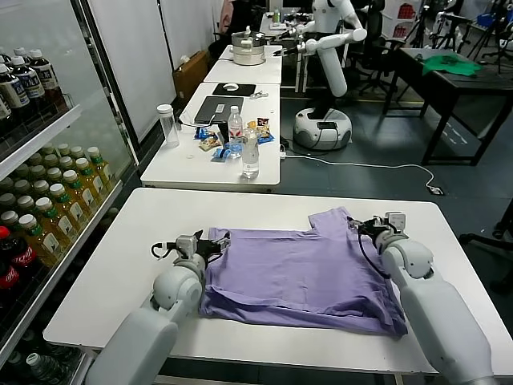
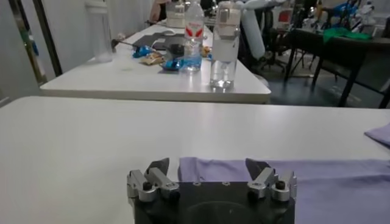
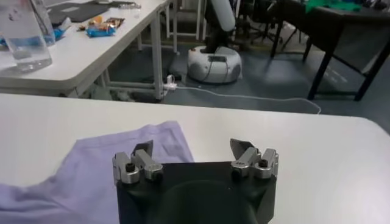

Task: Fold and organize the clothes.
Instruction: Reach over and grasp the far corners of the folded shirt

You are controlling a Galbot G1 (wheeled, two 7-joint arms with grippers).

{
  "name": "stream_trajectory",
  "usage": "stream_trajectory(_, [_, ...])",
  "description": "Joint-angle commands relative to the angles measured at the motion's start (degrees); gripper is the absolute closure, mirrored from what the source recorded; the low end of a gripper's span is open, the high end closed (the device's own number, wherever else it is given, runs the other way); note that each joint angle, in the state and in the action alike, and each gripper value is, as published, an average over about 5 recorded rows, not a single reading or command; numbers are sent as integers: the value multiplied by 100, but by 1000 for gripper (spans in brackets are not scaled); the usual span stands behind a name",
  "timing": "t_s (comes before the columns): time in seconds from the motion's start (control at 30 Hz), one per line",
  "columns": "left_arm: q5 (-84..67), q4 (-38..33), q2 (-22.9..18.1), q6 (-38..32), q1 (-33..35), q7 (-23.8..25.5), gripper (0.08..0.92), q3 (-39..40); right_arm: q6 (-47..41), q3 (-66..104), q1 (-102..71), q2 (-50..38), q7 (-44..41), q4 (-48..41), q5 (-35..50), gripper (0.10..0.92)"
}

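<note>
From my head camera I see the purple T-shirt [image 1: 300,269] lying flat on the white table [image 1: 120,273], between my two arms. My left pincer [image 1: 210,243] is at the shirt's left far corner, with its fingers over the edge of the cloth. My right pincer [image 1: 362,225] is just beside the right sleeve, at the far right corner. Beyond both pincers stands a second table [image 1: 180,164] with a clear water bottle [image 1: 250,154] on it.

In my left wrist camera, my left pincer [image 2: 210,172] is wide open and holds nothing. The T-shirt [image 2: 329,182] lies just in front of the fingers and under them.

In my right wrist camera, my right pincer [image 3: 194,153] is also wide open and empty. The sleeve of the T-shirt [image 3: 103,161] lies in front of one finger; before the other finger is bare table [image 3: 329,164].
</note>
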Motion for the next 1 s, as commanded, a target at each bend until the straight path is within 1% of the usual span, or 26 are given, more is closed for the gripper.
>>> stream_trajectory(0.03, [1, 770, -238, 27, -451, 3, 177, 143, -29, -235, 568, 304, -105, -1057, -1, 203])
stream_trajectory(0.3, [185, 911, -304, 37, -428, -93, 177, 179, -36, -289, 540, 382, -350, -1285, -10, 206])
stream_trajectory(0.4, [235, 939, -328, -11, -410, -131, 177, 191, -35, -301, 501, 379, -390, -1278, -19, 249])
stream_trajectory(0.53, [242, 903, -345, -35, -369, -133, 201, 207, -35, -300, 409, 351, -438, -1191, -12, 362])
stream_trajectory(0.63, [221, 835, -344, -43, -330, -101, 269, 233, -35, -312, 317, 304, -474, -1045, 4, 449])
stream_trajectory(0.77, [179, 758, -339, -110, -288, -68, 390, 248, -35, -329, 201, 210, -497, -754, 35, 561])
stream_trajectory(1.0, [-40, 504, -234, -438, -149, 34, 589, 210, -36, -212, -94, -40, -466, -2, 221, 760])
